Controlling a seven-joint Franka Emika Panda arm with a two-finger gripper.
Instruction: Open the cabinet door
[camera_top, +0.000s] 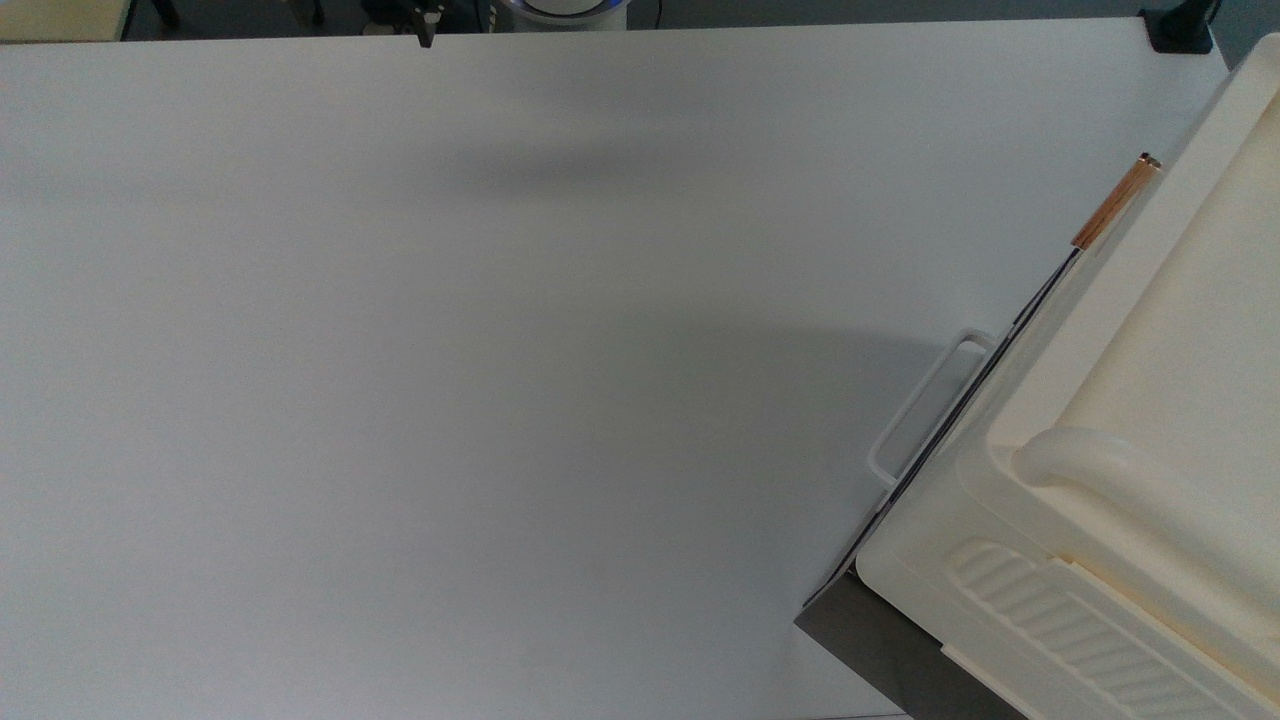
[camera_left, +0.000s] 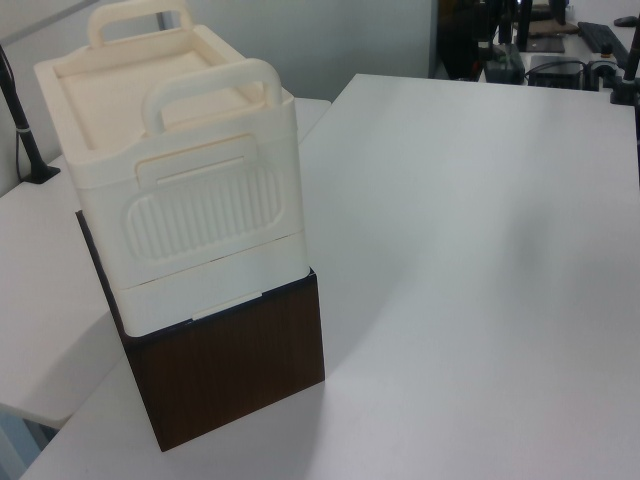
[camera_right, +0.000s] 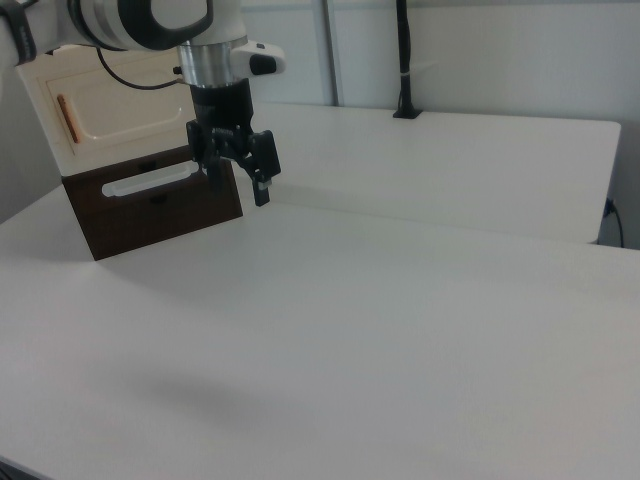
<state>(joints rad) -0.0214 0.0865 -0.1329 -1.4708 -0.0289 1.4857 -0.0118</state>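
Presently, the cabinet door (camera_right: 125, 108): a cream-white panel with a recessed inset, on the front of the cream upper unit at the right view's far left, lying flush and shut; its right end is hidden behind the arm. Its copper-orange bar handle (camera_right: 67, 119) stands upright near the right view's left edge of the panel; in the top view the same handle (camera_top: 1116, 203) shows as a short slanted bar at the cabinet's edge, far right, while the door face itself is seen edge-on and cannot be made out. Below the door, a dark brown lower unit (camera_right: 160, 205) bears a white loop-shaped handle (camera_right: 150, 181), which in the top view juts out over the table. In the left view the cabinet's side shows a ribbed cream panel (camera_left: 205, 215) and two arched top handles, one cut by the frame edge. The gripper (camera_right: 240, 180) hangs above the white table (camera_right: 400, 300), in front of the lower unit as the right view shows it, apart from the door; its two dark fingers (camera_right: 262, 186) stand spread with nothing between them. The arm's upper part is cropped at the right view's top. A black pole stands at the table's far edge.
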